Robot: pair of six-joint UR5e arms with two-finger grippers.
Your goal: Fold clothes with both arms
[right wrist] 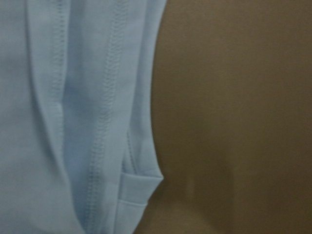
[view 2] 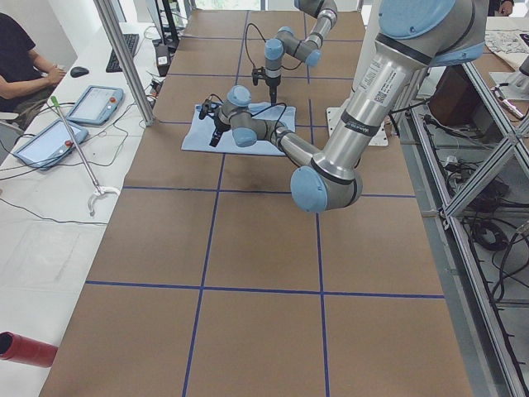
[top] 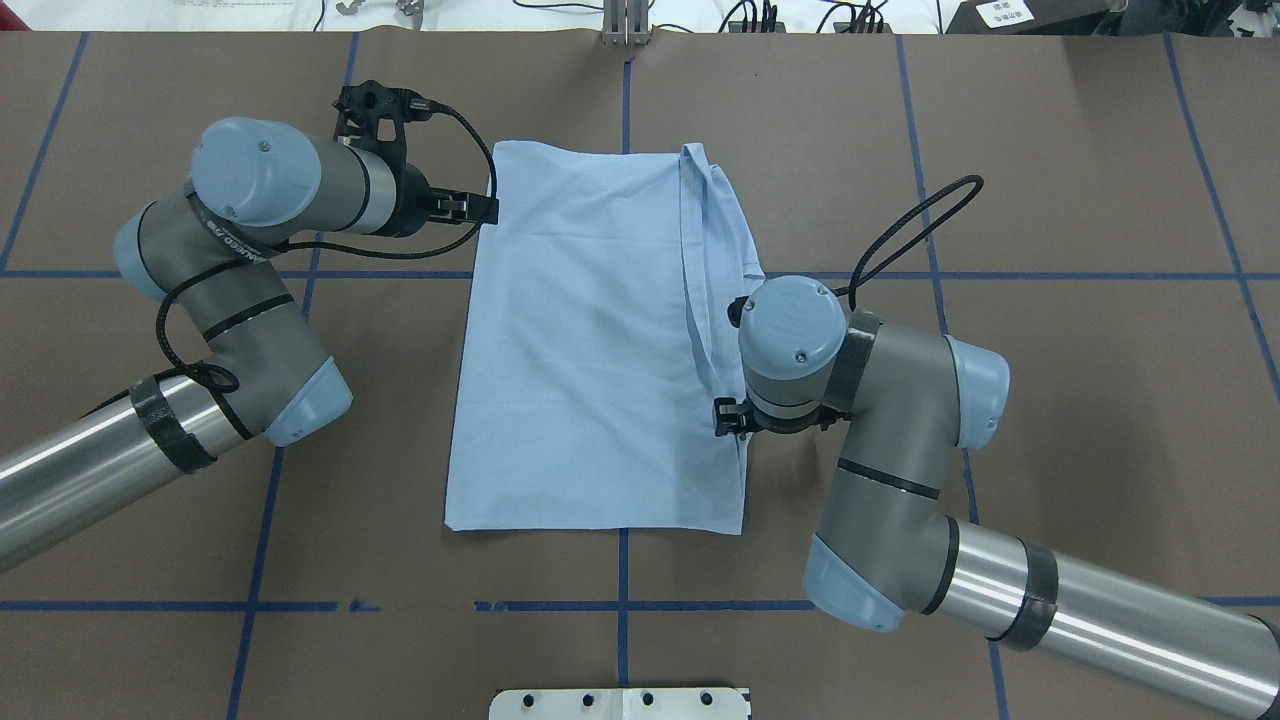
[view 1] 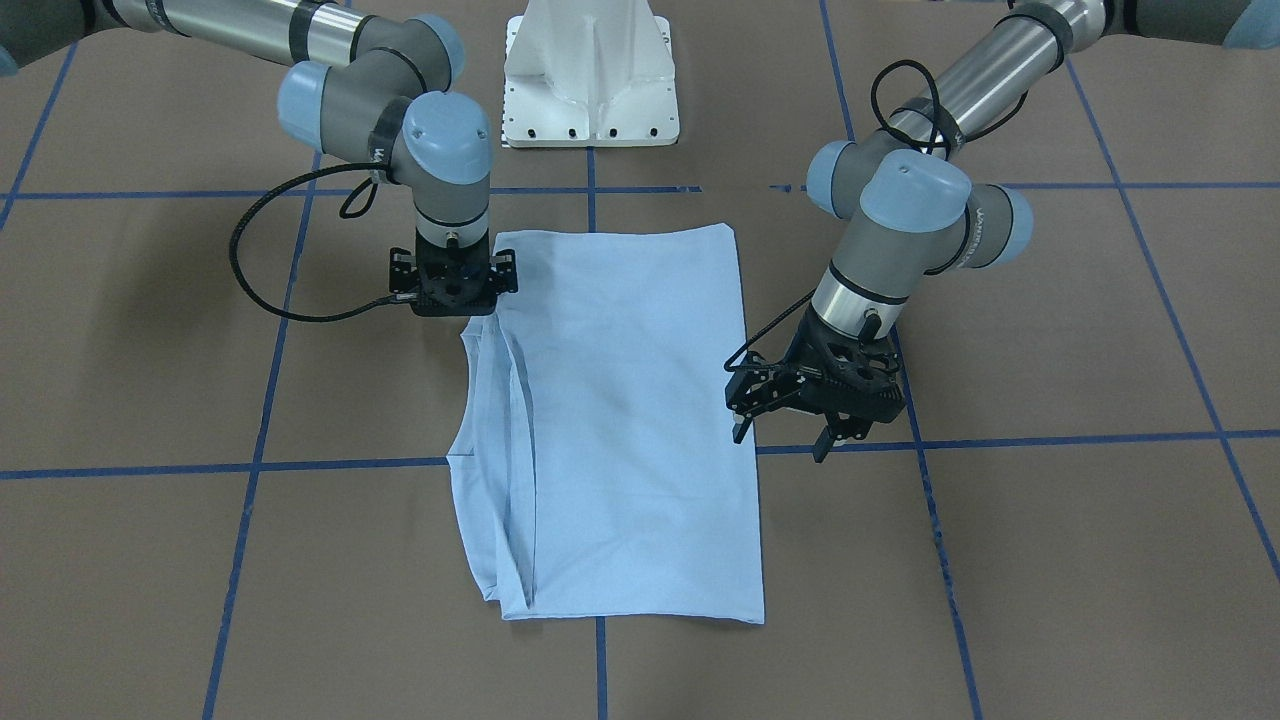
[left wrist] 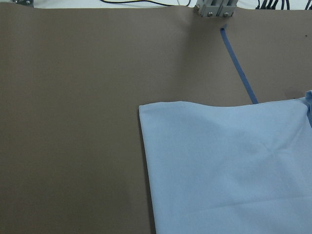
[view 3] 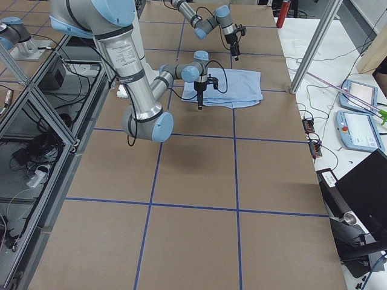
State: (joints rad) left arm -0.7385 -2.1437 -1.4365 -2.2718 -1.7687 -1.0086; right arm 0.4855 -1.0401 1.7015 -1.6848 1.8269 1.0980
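On the table [top: 1100, 400] lies the folded T-shirt [top: 590, 350].

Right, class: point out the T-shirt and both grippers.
light blue T-shirt [view 1: 630, 400], front-facing view, middle of folded panel.
left gripper [view 1: 780, 442], front-facing view, between open fingertips.
right gripper [view 1: 455, 290], front-facing view, black body; fingertips hidden.

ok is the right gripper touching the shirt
Cannot tell. The right gripper sits over the T-shirt edge, but front and overhead views hide its fingertips; its wrist view shows no fingers.
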